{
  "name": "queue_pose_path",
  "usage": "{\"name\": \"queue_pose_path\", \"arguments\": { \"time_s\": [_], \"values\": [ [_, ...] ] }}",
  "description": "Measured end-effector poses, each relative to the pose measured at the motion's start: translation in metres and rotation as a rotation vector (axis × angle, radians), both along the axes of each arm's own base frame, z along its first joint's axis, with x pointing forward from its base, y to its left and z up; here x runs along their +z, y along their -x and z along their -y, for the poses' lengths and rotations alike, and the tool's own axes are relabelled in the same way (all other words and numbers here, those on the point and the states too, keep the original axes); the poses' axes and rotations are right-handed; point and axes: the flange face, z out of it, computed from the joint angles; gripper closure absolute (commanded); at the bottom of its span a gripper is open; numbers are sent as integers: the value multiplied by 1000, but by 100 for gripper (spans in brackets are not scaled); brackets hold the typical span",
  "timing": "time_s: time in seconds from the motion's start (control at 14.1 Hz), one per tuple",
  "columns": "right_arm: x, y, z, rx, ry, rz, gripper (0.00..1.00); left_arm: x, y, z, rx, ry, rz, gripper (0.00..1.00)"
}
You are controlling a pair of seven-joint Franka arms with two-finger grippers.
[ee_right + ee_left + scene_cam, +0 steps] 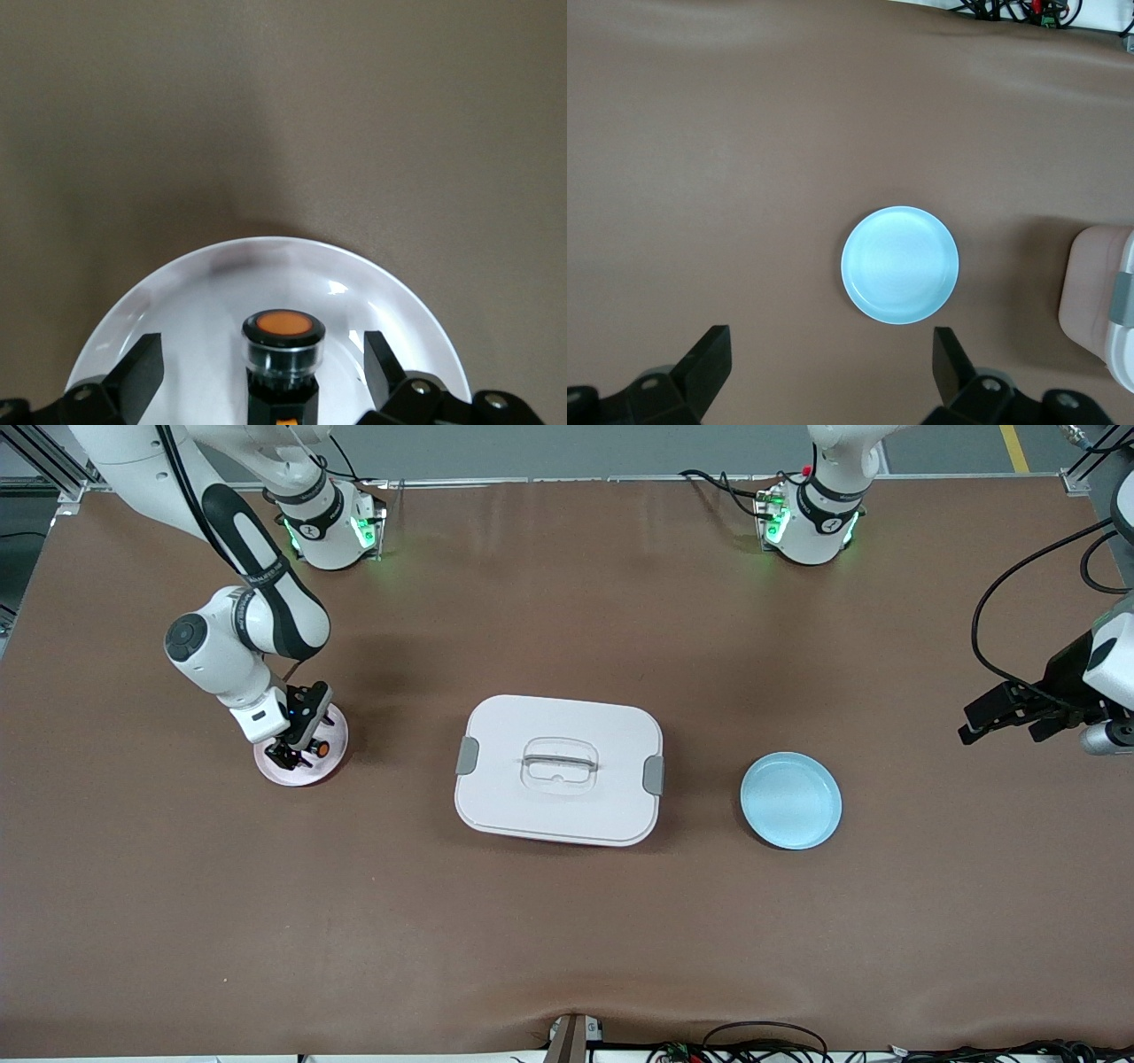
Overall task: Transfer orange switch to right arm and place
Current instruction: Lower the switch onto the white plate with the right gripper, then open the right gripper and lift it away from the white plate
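The right gripper (297, 755) hangs spread wide over the pink plate (275, 771), the orange switch (283, 341) lying loose between its fingers, while the left gripper (1001, 722) waits, equally spread.

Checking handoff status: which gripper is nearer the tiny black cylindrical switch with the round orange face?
Right. The right gripper is at the orange switch over the pale pink round plate, jaws open either side. The left gripper waits open at the left arm's end of the table.

Lidded box (558, 771) mid-table. Plate (791, 800) beside it toward left arm's end; dish (299, 759) with switch (322, 749) on it toward right arm's end.
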Motion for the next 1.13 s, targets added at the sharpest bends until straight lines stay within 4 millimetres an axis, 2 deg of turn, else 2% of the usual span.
{"name": "queue_pose_path", "arguments": {
  "time_s": [0.21,0.5,0.71,0.85,0.99,1.13],
  "values": [
    [3,-3,-4,-32,-26,-53,0,-1,1,11,4,-6,-13,0],
    [17,-11,-9,-47,-58,-109,0,-2,2,7,14,-21,-36,0],
    [30,-17,-14,-44,-67,-139,0,1,3,12,8,-24,-36,0],
    [45,-26,-19,-52,-20,-181,0,2,3,11,10,-24,-36,0],
    [72,-38,-27,-111,59,-238,0,2,3,10,12,-24,-37,0],
    [104,-49,-45,-178,109,-297,0,2,3,9,13,-24,-38,0]
  ]
}}
